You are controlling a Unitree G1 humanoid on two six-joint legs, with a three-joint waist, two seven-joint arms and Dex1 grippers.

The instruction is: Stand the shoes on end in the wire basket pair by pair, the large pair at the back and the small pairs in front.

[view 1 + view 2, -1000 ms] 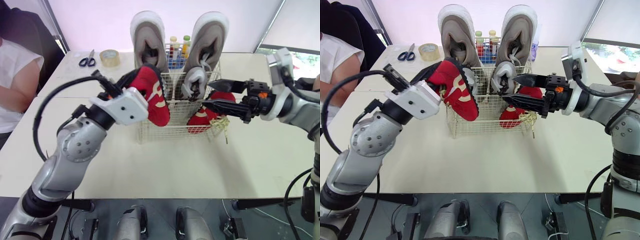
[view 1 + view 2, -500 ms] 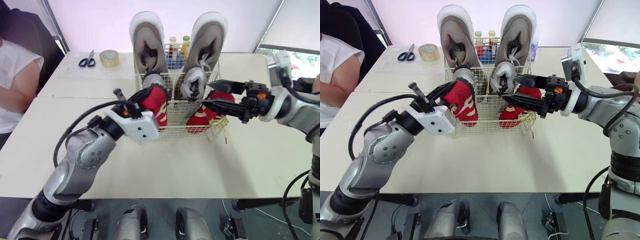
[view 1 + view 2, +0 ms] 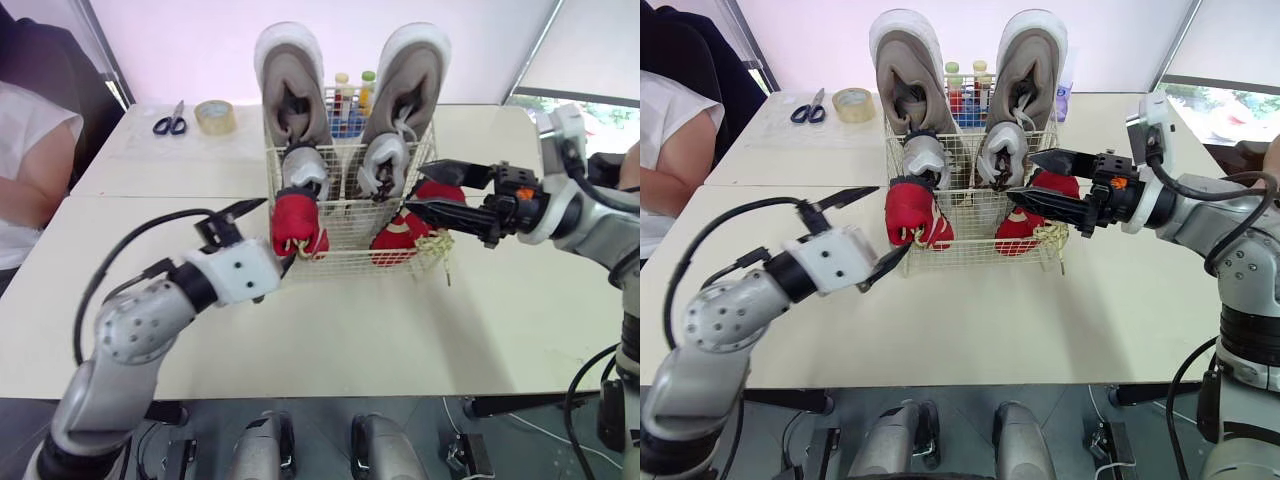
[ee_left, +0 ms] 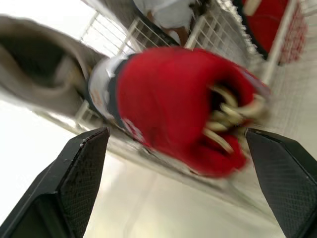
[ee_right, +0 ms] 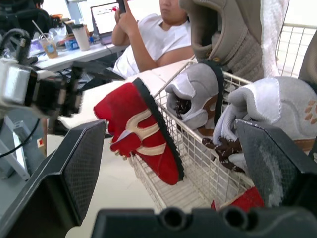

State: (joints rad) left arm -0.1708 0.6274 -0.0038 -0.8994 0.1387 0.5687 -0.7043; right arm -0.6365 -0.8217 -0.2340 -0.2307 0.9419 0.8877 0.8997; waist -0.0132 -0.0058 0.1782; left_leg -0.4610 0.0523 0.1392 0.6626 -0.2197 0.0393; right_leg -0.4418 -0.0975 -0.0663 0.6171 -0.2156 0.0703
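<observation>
We're seeing the large tan pair (image 3: 290, 90) standing on end at the back of the wire basket (image 3: 350, 262) and the small grey pair (image 3: 385, 165) upright in front, so we're judging the task nearly done. The left gripper (image 3: 894, 218) is hanging released beside a red shoe (image 3: 297, 225) at the front-left corner; we can't tell if it's inside the wire. The right gripper (image 3: 412, 185) is gaping empty at the front-right corner by the other red shoe (image 3: 405, 228), which is leaning and likely needing straightening.
</observation>
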